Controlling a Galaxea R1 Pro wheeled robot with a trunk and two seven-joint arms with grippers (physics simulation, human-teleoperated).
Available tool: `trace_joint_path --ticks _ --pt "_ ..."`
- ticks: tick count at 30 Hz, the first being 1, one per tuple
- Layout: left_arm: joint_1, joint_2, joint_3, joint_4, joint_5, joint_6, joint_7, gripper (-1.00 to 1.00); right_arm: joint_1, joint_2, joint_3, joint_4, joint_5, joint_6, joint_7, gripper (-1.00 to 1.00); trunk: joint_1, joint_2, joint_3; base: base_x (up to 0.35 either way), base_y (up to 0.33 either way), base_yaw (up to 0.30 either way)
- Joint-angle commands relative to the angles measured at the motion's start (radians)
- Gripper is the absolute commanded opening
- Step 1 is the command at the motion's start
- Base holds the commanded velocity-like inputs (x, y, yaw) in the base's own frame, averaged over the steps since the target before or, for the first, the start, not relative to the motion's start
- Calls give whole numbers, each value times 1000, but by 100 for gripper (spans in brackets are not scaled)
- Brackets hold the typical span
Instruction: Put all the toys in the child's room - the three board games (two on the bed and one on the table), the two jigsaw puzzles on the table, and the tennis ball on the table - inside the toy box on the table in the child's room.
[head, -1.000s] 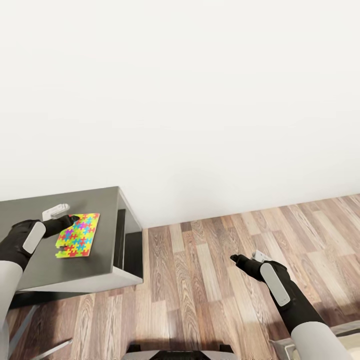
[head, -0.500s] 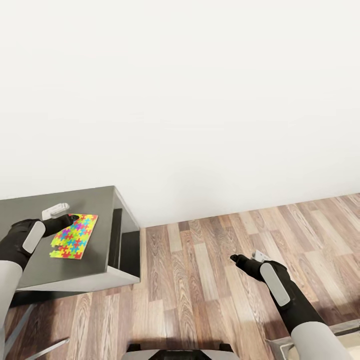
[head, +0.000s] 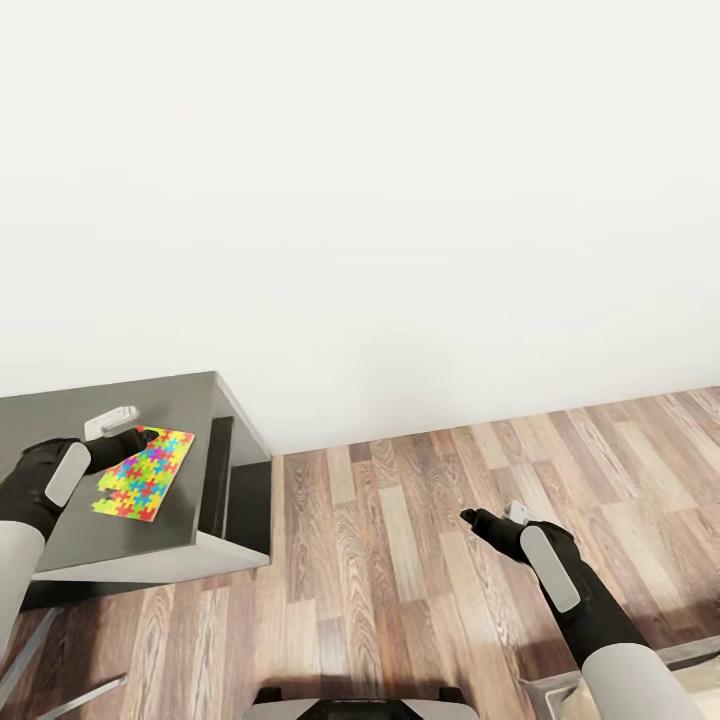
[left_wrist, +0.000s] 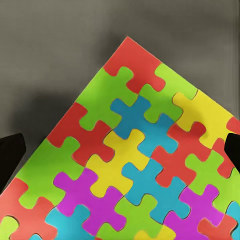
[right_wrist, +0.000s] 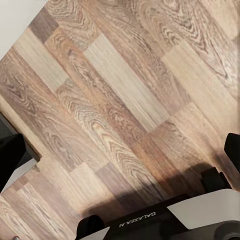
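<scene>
A jigsaw puzzle (head: 143, 475) of bright interlocking pieces lies flat on the grey table (head: 60, 540), close to the table's right edge. My left gripper (head: 128, 428) hovers over the puzzle's far corner, pointing down at its face. In the left wrist view the jigsaw puzzle (left_wrist: 130, 150) faces the camera, and my left gripper (left_wrist: 120, 152) has its fingertips wide apart at the panel's sides, so it is open. My right gripper (head: 492, 514) hangs open over the wood floor (right_wrist: 120, 100) with nothing in it. The toy box, board games and tennis ball are out of view.
A plain white wall (head: 400, 200) runs behind the table. The table's dark side panel (head: 240, 490) faces the open plank floor (head: 420, 560). My own base (head: 350, 702) shows at the bottom, with a pale edge (head: 560, 690) at the lower right.
The view has shifted, so the table sits further left in the picture. The puzzle has stayed under my left gripper, sliding nearer the table's right edge and turning slightly. The right arm is unchanged.
</scene>
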Motion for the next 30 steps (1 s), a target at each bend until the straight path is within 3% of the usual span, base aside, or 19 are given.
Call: trace_joint_path --ticks 1,10,30 --pt "0 -1 2 25 12 6 -4 100 0 0 1 -2 -11 2 -9 100 1 -1 -1 0 -35 -42" --pt "0 0 2 25 12 6 -6 100 0 -1 1 -2 -10 2 -9 100 1 -1 4 0 -8 -161" --pt "0 0 2 25 12 5 -6 100 0 -1 2 -2 -10 2 -9 100 1 -1 10 0 0 -54"
